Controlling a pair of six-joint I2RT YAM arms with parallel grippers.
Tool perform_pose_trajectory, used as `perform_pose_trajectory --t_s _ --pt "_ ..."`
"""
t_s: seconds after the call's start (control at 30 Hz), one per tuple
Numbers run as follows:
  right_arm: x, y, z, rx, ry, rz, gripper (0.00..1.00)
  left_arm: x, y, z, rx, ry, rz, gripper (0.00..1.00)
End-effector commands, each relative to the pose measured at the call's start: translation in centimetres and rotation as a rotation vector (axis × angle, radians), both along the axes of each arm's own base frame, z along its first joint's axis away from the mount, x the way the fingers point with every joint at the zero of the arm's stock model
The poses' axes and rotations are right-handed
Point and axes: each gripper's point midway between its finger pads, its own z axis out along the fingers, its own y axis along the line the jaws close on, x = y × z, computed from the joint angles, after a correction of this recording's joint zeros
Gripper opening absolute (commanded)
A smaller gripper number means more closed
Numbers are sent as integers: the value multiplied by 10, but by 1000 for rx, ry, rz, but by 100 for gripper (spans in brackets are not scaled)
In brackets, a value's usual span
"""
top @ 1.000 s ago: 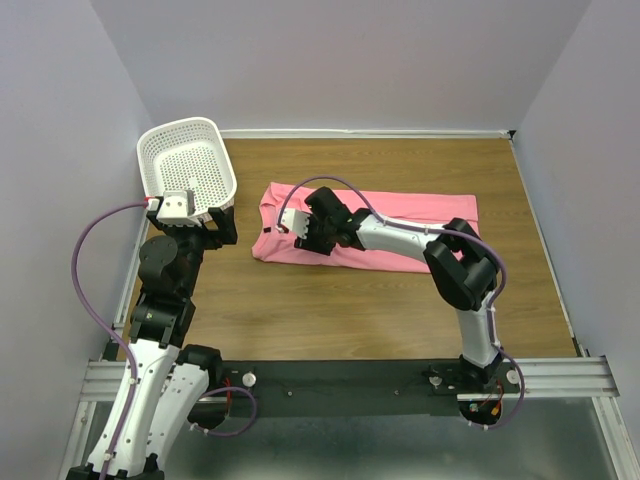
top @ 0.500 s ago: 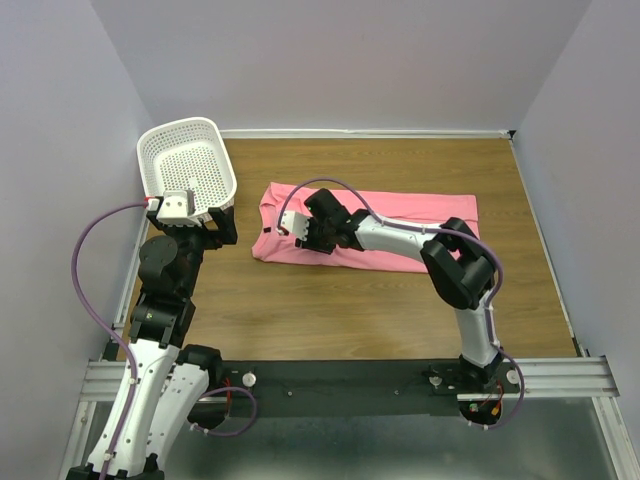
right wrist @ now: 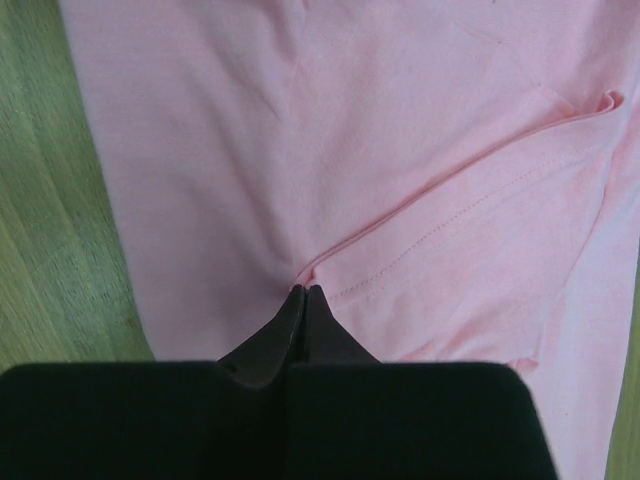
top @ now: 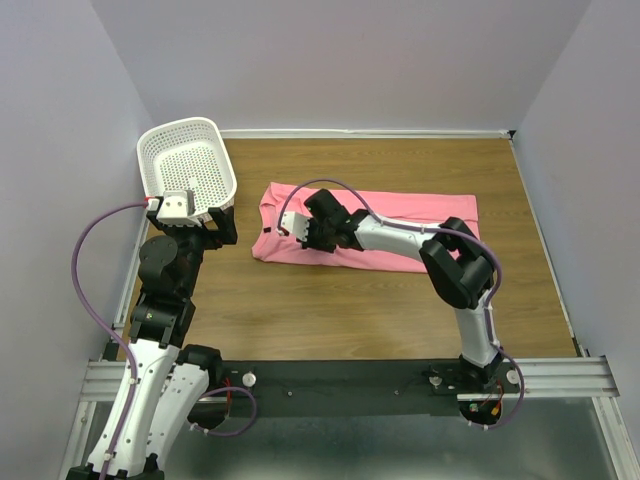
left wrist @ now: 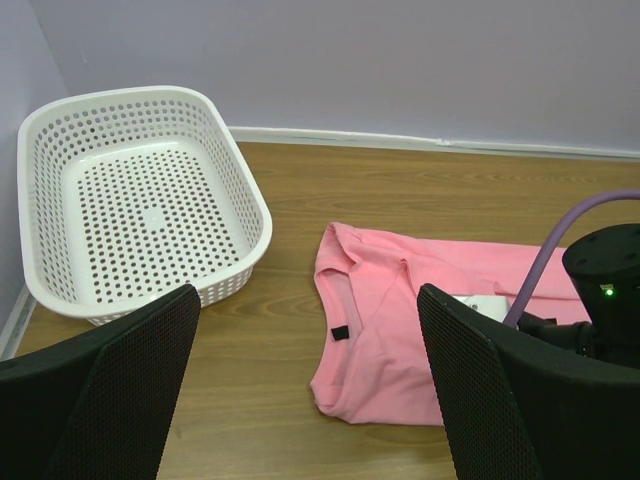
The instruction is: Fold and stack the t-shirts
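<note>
The pink t-shirt (top: 400,215) lies folded into a long band across the middle of the wooden table, its collar end to the left (left wrist: 390,320). My right gripper (top: 312,238) is down on the shirt's left part. In the right wrist view its tips (right wrist: 305,293) are shut, pinching a raised fold of the pink cloth (right wrist: 400,150) beside a stitched hem. My left gripper (left wrist: 310,400) hovers open above the table at the left, between the basket and the shirt, with nothing between its fingers (left wrist: 480,390).
A white perforated basket (top: 215,130) stands at the far left corner, its rim (left wrist: 250,200) close to the left gripper (top: 195,222). Purple walls close in the table at the back and sides. A purple cable arcs over the right wrist.
The right gripper's jaws have shut on the fold of the shirt; the arm stayed about where it was. The left arm has not moved.
</note>
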Motion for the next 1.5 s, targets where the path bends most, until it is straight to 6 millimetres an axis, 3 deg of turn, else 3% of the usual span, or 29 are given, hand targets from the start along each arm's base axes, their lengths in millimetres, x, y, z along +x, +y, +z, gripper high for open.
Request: perform_pose_trajectory --t_s 0.0,0.27,0.43,0.47,0.5,0.53,0.67,0.77,0.83,0.9,0.97,1.03,1.07,1.13,1.2,1.37,1.4,1.47 --pt "10 3 24 41 -20 -29 0 -2 8 13 0 -37 38 97" --pt "49 -24 63 126 -54 -171 1 -2 8 13 0 -35 38 97" --pt "98 -78 75 154 -87 -379 1 -1 8 12 -1 -32 36 97" --pt "103 -86 73 159 -80 -416 5 -1 7 12 0 -31 35 97" --pt "110 -96 71 161 -77 -449 17 -1 7 12 0 -31 35 97" --pt "111 -101 68 162 -69 -467 45 -1 7 11 0 -28 33 97" --pt "122 -116 74 211 -54 -555 51 1 6 9 -2 -21 29 97" --pt "131 -129 90 260 -62 -598 51 4 1 5 -16 -10 7 97" --pt "129 -139 101 301 -46 -594 51 8 -5 -3 -34 17 -14 97" --pt "115 -130 108 375 30 -491 58 11 -18 -12 -132 66 -57 95" --pt "95 -135 116 470 129 -390 68 10 -50 -40 -304 194 -176 89" --pt "85 -148 120 546 213 -351 73 4 -80 -93 -455 374 -278 81" --pt "82 -150 120 559 234 -332 73 0 -89 -112 -513 437 -307 77" --pt "74 -155 117 565 272 -316 73 -15 -101 -170 -651 622 -282 71" --pt "65 -153 113 572 300 -295 73 -20 -105 -202 -708 712 -206 72" --pt "64 -149 111 591 347 -310 73 -16 -104 -241 -732 816 29 73" --pt "63 -148 108 591 358 -311 73 -17 -102 -257 -716 867 79 73" --pt "62 -148 105 592 370 -311 73 -11 -101 -266 -722 898 131 72"
